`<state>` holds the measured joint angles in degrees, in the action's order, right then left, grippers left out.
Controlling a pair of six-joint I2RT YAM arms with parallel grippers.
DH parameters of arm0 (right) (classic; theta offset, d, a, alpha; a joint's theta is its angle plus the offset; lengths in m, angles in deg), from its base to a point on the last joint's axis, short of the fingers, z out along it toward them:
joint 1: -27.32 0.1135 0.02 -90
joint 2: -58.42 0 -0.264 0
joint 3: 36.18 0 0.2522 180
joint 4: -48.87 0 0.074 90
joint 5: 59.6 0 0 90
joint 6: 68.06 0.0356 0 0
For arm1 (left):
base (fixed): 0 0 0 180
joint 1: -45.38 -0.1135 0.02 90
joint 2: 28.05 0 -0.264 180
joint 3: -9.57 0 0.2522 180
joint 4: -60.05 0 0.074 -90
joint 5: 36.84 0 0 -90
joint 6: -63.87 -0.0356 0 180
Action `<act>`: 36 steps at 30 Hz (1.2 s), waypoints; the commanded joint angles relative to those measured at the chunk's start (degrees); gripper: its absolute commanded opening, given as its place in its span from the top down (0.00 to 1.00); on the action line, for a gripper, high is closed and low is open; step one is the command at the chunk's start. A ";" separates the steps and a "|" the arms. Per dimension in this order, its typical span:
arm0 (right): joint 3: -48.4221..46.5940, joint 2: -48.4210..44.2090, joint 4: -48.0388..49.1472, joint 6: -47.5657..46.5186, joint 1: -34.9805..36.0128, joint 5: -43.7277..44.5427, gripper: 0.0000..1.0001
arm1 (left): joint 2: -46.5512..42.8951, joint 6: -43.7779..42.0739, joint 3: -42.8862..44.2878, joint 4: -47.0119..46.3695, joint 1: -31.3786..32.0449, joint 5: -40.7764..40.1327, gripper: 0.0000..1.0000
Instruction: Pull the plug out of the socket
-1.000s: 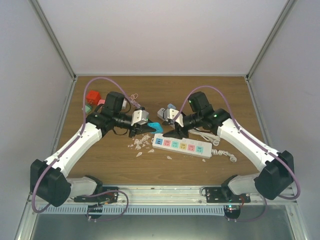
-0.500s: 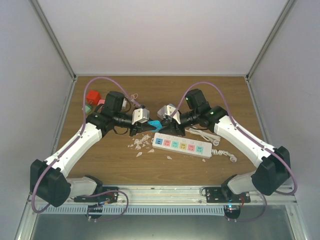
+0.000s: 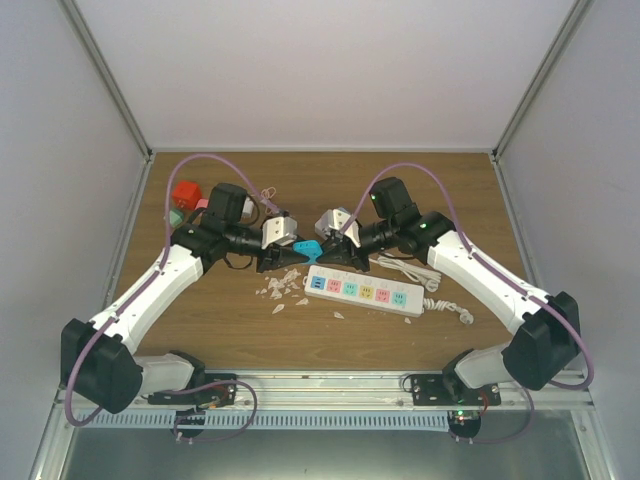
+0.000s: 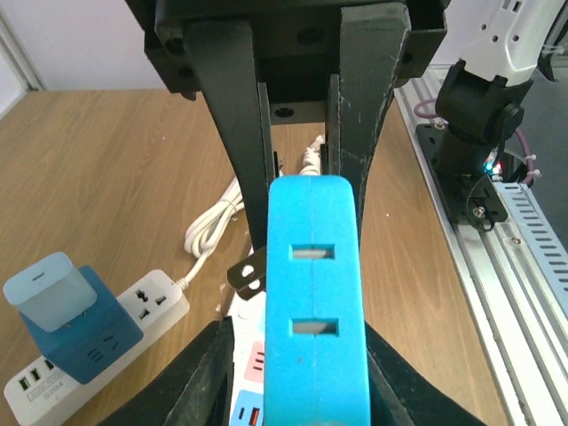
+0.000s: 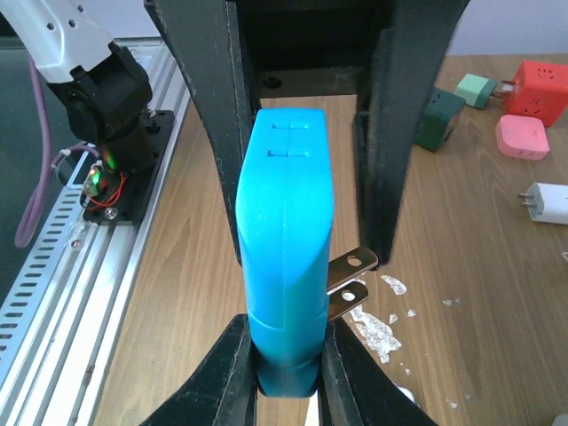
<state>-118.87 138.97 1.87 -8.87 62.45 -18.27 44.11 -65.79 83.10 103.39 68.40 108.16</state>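
Observation:
A bright blue plug [image 3: 309, 247] with two metal prongs [image 5: 351, 275] hangs in the air between the two grippers, off the white power strip [image 3: 365, 291] whose coloured sockets lie just below. My right gripper [image 5: 286, 373] is shut on the plug's [image 5: 284, 240] end, both fingers pressed to its sides. My left gripper [image 4: 297, 382] straddles the plug's [image 4: 318, 302] other end. Its jaws stand slightly open: a gap shows on one side and the other finger lies against the plug. In the top view the left gripper [image 3: 293, 256] and right gripper [image 3: 325, 252] meet tip to tip.
White shards [image 3: 282, 288] litter the wood left of the strip, and its white cable [image 3: 415, 270] coils to the right. A red cube [image 3: 185, 192] and small green and pink adapters [image 5: 522, 138] sit far left. A second strip carries a dark blue adapter [image 4: 75, 315].
The right arm shifted slightly at the blue plug and its jaws closed on it. The left jaws, shut on the plug before, have loosened.

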 commanded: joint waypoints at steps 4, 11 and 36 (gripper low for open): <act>0.06 -1.26 -0.99 -0.60 0.46 -2.50 0.98 | -0.67 -1.79 0.11 0.71 -2.81 1.61 0.87; -2.75 -0.06 -3.90 -4.31 1.46 -8.72 0.61 | 1.88 -0.21 1.06 -0.61 -2.43 3.12 1.00; -5.32 3.83 -1.12 -3.72 -2.98 -6.68 0.17 | 5.38 -4.85 -0.41 3.14 -10.69 0.27 1.00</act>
<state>-123.83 144.76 -3.13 -12.65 64.25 -19.19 48.13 -67.21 83.56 108.31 63.59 111.59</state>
